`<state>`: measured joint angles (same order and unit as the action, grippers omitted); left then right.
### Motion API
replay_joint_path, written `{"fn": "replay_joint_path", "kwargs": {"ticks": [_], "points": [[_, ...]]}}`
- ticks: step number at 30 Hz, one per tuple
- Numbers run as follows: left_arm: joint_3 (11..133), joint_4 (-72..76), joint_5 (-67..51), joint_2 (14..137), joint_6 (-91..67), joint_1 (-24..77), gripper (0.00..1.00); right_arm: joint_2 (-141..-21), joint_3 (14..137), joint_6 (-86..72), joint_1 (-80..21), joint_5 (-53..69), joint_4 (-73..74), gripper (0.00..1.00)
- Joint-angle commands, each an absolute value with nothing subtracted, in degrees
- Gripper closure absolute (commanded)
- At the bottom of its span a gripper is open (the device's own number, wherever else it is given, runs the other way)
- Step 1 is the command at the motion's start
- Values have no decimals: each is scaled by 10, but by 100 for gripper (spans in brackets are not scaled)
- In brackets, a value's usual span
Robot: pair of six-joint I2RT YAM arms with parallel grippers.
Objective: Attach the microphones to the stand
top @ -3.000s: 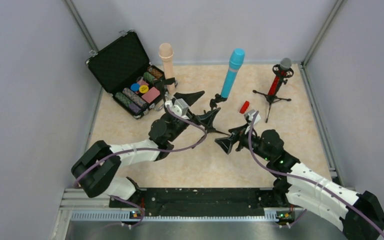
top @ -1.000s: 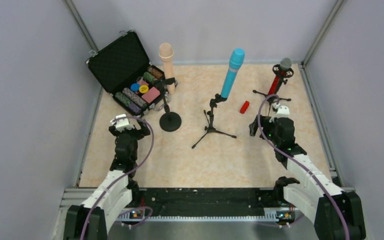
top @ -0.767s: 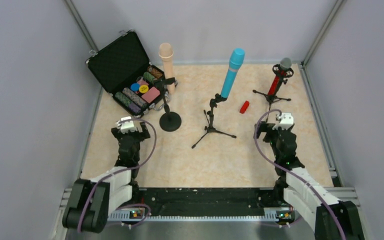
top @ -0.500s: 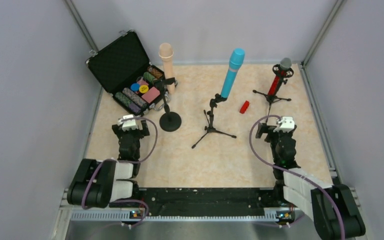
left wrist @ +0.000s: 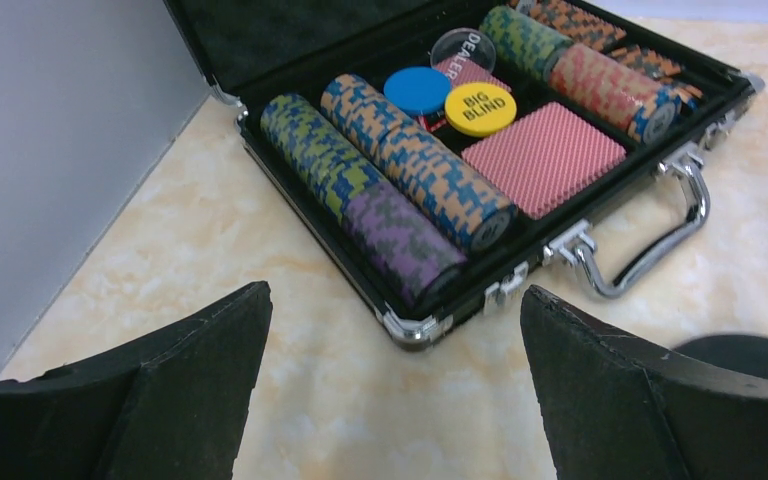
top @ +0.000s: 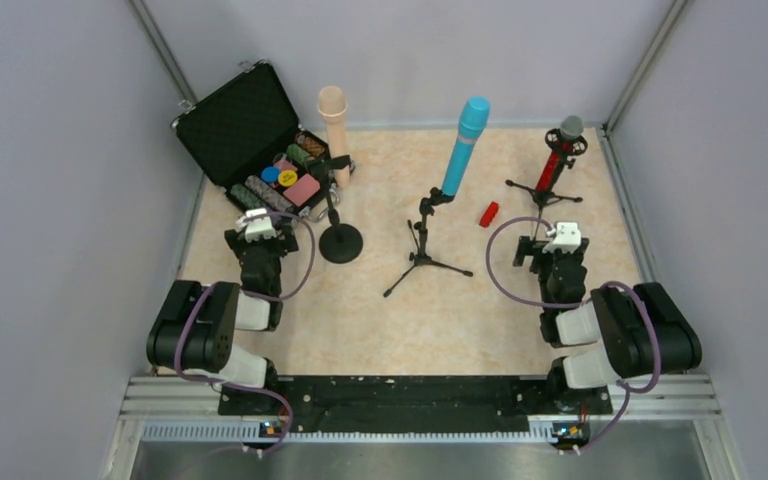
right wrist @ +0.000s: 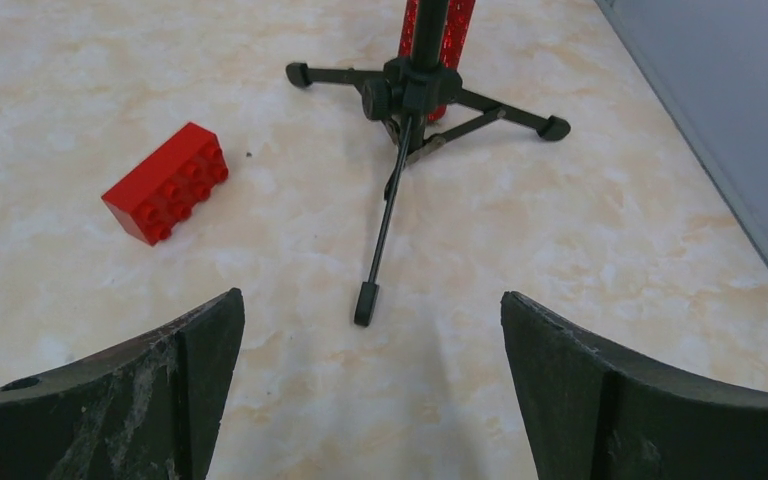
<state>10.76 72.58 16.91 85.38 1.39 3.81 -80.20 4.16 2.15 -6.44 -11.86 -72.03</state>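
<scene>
- The all-beige stick microphone (top: 333, 112) stands upright in a black round-base stand (top: 340, 243), upper left of centre, just beside an open black poker-chip case (top: 232, 122).
- The cyan-blue stick microphone (top: 463, 145) leans in a black tripod stand (top: 422, 262) at mid-frame.
- The glittery red microphone with a silver mesh head (top: 561, 148) sits in a small black tripod (right wrist: 415, 95), upper right, near a small red toy brick (right wrist: 165, 183).
- The left gripper (left wrist: 390, 400), lower left, has its jaws wide apart and holds nothing.
- The right gripper (right wrist: 370, 400), lower right, is likewise spread and holds nothing.

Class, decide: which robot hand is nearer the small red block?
Right. The right hand sits just right of the red block; the left hand is far off, by the poker case.
</scene>
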Motion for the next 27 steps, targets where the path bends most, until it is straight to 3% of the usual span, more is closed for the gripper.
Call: {"fn": "replay_joint_path", "kwargs": {"ticks": [1,8,27], "points": [[141,680,190,845,3,30,1,-821,65,26,-55,-112,-754,3],[146,676,189,848,2,29,1,-834,97,-26,-53,-228,-714,1],[153,663,181,848,2,26,1,-837,96,-25,-53,-228,-722,1]]}}
